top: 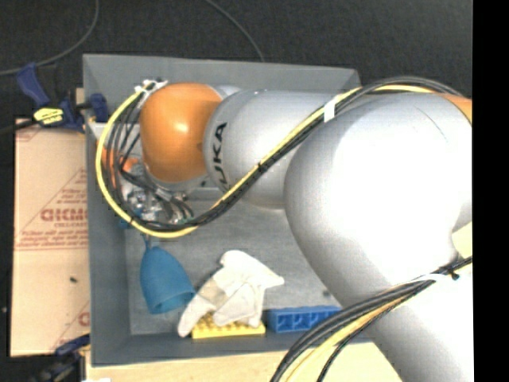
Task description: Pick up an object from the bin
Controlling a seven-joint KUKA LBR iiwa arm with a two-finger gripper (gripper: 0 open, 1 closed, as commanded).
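My gripper (157, 204) shows as grey metal below the orange wrist cover, low over the bin's left side near the left wall. Just in front of it lies a blue cup-shaped thing (164, 281), on its side with the narrow end pointing up toward the gripper. To the right of the blue thing rests a crumpled white cloth (237, 291). Nothing can be seen held in the gripper.
A flat yellow toy brick (228, 329) lies under the cloth's front edge by the bin's near wall, and a blue toy brick (306, 318) sits to its right. The arm covers the bin's right and back. Cables loop round the wrist.
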